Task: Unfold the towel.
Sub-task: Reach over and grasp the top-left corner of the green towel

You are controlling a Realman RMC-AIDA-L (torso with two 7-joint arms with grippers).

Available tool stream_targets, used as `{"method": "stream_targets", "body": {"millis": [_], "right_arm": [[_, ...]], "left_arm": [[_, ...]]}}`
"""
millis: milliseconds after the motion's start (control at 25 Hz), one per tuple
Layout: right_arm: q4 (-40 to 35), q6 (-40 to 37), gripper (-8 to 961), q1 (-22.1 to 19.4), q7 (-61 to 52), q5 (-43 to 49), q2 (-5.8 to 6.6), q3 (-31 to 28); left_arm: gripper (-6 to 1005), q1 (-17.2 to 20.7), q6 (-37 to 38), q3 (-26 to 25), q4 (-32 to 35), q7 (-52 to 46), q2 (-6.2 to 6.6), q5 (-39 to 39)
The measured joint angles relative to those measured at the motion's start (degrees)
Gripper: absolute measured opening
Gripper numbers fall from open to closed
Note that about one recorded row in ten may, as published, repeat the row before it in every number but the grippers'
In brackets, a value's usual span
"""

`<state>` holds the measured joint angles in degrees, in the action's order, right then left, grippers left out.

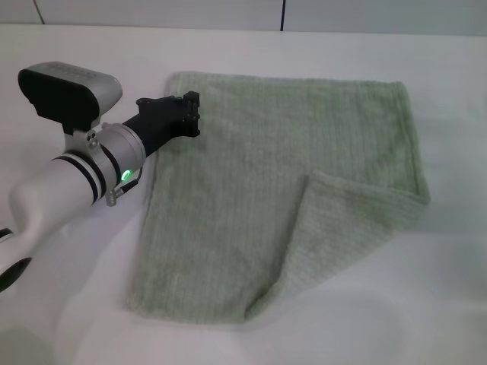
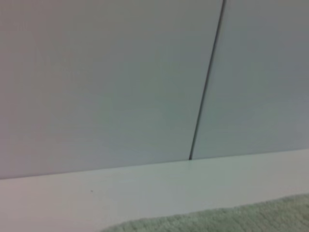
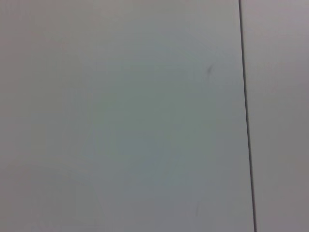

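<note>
The towel was pale sage-green with a fine ribbed pattern. The table was plain white. The left end effector was black, on a white arm banded in black, showing a green light.

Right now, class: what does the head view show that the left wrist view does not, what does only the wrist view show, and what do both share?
Only the head view shows the left gripper at the towel's left edge, near its far left corner, and the near right corner folded over. Of the two, only the left wrist view shows the wall close up, with its dark seam. Both show the towel's far edge and the white table.
</note>
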<state>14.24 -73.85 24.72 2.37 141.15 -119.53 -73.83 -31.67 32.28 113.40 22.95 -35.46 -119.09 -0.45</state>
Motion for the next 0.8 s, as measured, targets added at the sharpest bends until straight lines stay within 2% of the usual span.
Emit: {"method": "stream_targets", "body": {"millis": [800], "right_arm": [[-0.1,0.1,617,0.3,0.0,0.0,-0.09,0.1]], "left_arm": [[-2,-0.7,-3.1,3.0,0.7,-0.1,0.0,0.0]]}}
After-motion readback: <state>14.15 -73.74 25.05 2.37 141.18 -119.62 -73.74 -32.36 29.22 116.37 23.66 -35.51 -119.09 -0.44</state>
